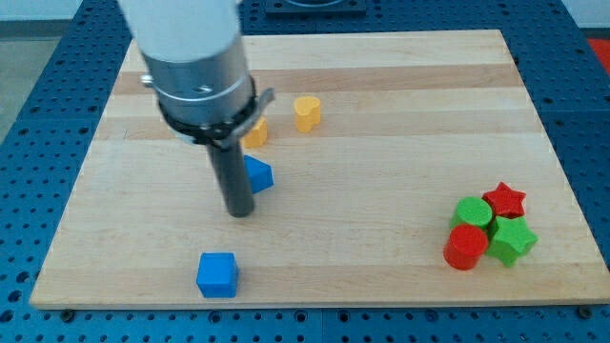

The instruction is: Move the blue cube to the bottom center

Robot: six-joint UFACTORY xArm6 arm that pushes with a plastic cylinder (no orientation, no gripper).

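Observation:
The blue cube (217, 274) sits near the board's bottom edge, left of centre. My tip (239, 212) rests on the board above and slightly right of the cube, apart from it. A second blue block (257, 174), angular in shape, lies just right of the rod and is partly hidden by it.
A yellow block (254, 132) is partly hidden behind the arm, and a yellow heart-like block (307, 112) lies to its right. At the view's right, a cluster: red star (505, 200), green cylinder (472, 211), red cylinder (465, 247), green star-like block (512, 239). The wooden board (381, 76) lies on a blue pegboard.

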